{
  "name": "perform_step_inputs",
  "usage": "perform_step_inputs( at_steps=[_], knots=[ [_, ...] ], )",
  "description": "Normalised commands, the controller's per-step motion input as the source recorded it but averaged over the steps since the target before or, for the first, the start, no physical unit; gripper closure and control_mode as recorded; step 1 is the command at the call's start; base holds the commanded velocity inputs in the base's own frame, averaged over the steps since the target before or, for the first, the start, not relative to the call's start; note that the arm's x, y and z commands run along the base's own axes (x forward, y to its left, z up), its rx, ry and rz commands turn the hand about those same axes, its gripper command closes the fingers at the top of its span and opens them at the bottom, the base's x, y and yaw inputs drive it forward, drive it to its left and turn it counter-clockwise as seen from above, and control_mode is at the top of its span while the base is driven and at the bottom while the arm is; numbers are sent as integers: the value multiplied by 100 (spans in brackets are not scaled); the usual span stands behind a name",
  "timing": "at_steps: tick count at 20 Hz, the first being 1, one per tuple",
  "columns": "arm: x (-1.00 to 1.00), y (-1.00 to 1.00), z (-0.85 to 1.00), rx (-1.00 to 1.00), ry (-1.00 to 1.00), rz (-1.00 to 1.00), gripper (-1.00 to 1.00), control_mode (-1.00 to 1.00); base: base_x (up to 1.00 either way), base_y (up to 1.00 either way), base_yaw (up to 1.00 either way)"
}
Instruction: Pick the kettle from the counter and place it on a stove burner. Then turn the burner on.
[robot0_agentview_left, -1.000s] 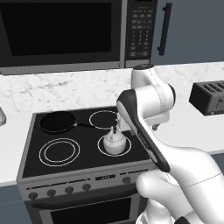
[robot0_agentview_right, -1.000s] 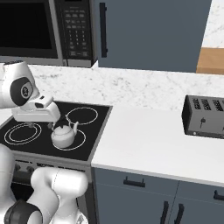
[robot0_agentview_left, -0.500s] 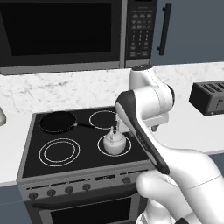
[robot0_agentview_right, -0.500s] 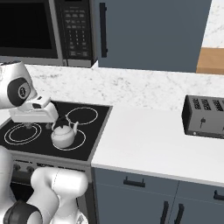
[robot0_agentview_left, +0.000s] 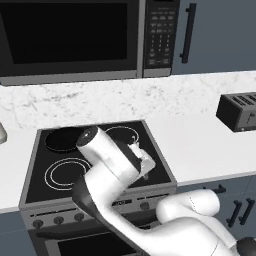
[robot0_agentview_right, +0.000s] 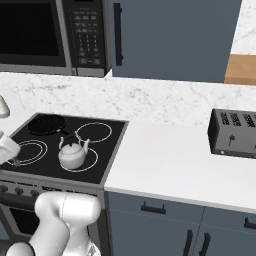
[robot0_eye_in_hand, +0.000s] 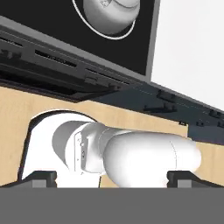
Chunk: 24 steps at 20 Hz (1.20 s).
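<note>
1. Two dark fingertips (robot0_eye_in_hand: 38, 178) sit far apart at the bottom of the hand view, nothing between them: gripper (robot0_eye_in_hand: 112, 180) spread, released.
2. Stove knobs (robot0_agentview_left: 59, 220) line the front panel below the cooktop.
3. Kettle (robot0_agentview_right: 73, 155) stands upright on the front right burner ring (robot0_agentview_right: 93, 165) of the black stove (robot0_agentview_right: 112, 155), thin handle up, apart from the gripper.
4. Black frying pan (robot0_agentview_right: 47, 124) rests on the rear left burner.
5. Counter (robot0_agentview_right: 165, 165) runs right of the stove; dark toaster (robot0_agentview_right: 235, 133) stands on it, well apart from the kettle.
6. Microwave (robot0_agentview_left: 70, 37) hangs above, farthest back.
</note>
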Motion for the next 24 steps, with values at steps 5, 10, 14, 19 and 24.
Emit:
perform_step_inputs(
  at_steps=[5,10,14,19,24],
  knots=[
    [-34,100,-100,-45,-30,15,-100,-100,0,0,0],
    [-32,100,-96,-27,-58,15,-100,-100,0,0,0],
    [0,56,-77,5,-65,5,-100,-100,0,0,0],
    [13,0,-38,33,-56,0,-100,-100,0,0,0],
    [65,-31,-9,41,-28,5,-100,-100,0,0,0]
  ],
)
